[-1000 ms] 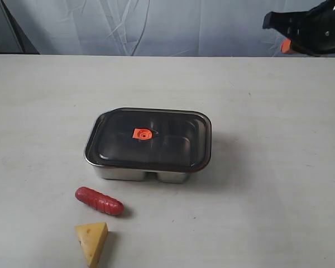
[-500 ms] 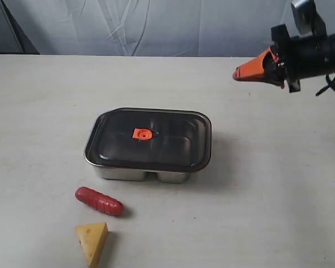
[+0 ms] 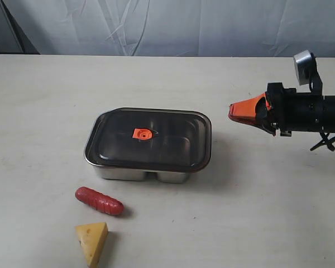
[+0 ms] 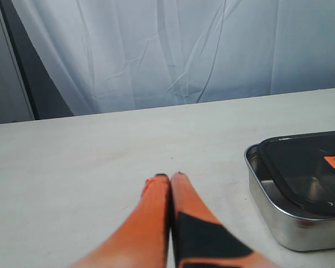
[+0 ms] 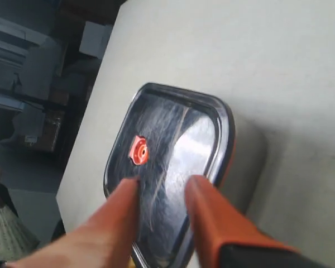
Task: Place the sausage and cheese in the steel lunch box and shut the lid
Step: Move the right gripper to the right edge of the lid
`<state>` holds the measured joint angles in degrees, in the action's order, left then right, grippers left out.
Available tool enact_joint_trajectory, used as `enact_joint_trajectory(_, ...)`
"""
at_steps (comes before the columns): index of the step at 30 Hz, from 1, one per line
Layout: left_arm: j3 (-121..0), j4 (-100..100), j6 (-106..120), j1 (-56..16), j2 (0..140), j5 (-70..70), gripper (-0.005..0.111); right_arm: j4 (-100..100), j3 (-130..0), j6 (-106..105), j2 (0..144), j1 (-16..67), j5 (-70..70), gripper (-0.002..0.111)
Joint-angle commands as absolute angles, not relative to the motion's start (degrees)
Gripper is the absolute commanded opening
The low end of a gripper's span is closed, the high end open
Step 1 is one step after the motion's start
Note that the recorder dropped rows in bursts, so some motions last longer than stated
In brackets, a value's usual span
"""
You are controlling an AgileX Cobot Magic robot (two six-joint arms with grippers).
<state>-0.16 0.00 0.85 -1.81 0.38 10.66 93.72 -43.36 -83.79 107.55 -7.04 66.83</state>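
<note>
Two grippers noted, neither holding anything.

- Table [image 3: 44,111]: pale, bare on the far side.
- Steel lunch box [image 3: 139,174]: sat mid-table.
- Lid [image 3: 167,142]: seated on the box and covering both compartments, so no food could go in yet.
- Right gripper [image 3: 240,110]: hung above the table right of the box and apart from it. Its fingers were parted by a moderate gap and aimed left at the lid.
- Left gripper [image 4: 170,180]: fingers pressed together, high over the table. It was out of the exterior view.
- Sausage [image 3: 99,201]: lay near-left of the box, close to its near wall.
- Cheese [image 3: 92,240]: lay nearer again, just beside the sausage.

Risks, as I judged them:
- The lid looked slick, and a pinch on its rim could slip.
- If the seal gripped, the whole box might lift or skid toward the sausage.
- A bumped sausage, being round, would likely roll.
</note>
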Motion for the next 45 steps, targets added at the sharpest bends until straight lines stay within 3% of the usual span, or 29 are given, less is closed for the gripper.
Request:
enact_joint_trajectory(1, 0.0, 0.0, 0.88, -2.19, 0.0, 10.28, 0.0, 90.34, -43.12, -83.26, 107.55, -7.34, 65.58, 0.059)
enact_joint_trajectory(8, 0.0, 0.0, 0.88, -2.19, 0.0, 10.28, 0.0, 87.89, -43.12, -76.04, 107.55, -7.34, 61.8, 0.046)
enact_joint_trajectory(45, 0.0, 0.0, 0.88, -2.19, 0.0, 10.28, 0.0, 96.02, -43.12, -81.16, 116.83, 0.38, 67.11, 0.046)
